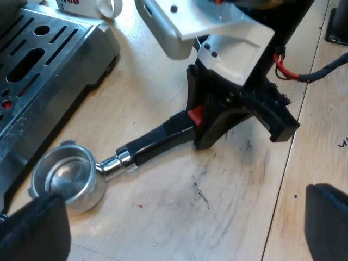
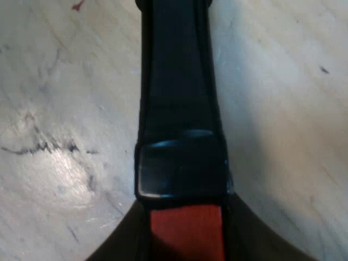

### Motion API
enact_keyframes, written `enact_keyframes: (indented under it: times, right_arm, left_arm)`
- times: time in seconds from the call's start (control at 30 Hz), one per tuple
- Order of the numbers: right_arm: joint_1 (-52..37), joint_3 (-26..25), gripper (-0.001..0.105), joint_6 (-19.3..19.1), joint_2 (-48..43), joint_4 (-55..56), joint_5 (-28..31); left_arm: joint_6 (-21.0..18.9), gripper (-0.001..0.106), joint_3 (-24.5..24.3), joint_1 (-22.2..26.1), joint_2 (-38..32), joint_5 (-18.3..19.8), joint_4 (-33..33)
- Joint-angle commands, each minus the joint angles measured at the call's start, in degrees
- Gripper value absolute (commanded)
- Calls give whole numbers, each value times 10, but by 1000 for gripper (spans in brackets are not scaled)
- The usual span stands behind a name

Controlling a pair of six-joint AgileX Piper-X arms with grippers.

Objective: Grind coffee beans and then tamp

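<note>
Right hand (image 1: pixel 199 122) was clenched on red end of holder (image 1: pixel 136 149), flat on counter (image 1: pixel 228 206), basket at hand's 8 o'clock by machine (image 1: pixel 49 65). Left hand (image 1: pixel 179 225) released.

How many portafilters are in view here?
1. The portafilter lies on the table beside the espresso machine's drip tray, its red handle end gripped by the right pincer. More may be hidden.

the worktop (image 1: pixel 228 217) is pale planked wood, with a seam between boards and dark scuffs and scratches across its surface. the espresso machine (image 1: pixel 43 70) stands on it, slotted drip tray (image 1: pixel 32 60) facing outward. the metal holder (image 1: pixel 144 145) rests with its basket on the wood just beside that tray, open side up, bare metal inside. a white mug (image 1: pixel 106 6) stands near the machine's corner.
</note>
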Motion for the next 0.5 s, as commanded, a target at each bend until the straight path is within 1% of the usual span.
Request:
enact_keyframes:
  times: [0.03,0.43,0.5]
  right_arm:
    - [-3,-7,0,2,-1,-27,-2]
    - [-3,-7,0,13,1,-6,-2]
    - [-3,-7,7,13,1,-6,-2]
  left_arm:
    - [4,88,1,-1,-2,-6,-10]
    - [4,88,1,-1,-2,-6,-10]
    - [4,88,1,-1,-2,-6,-10]
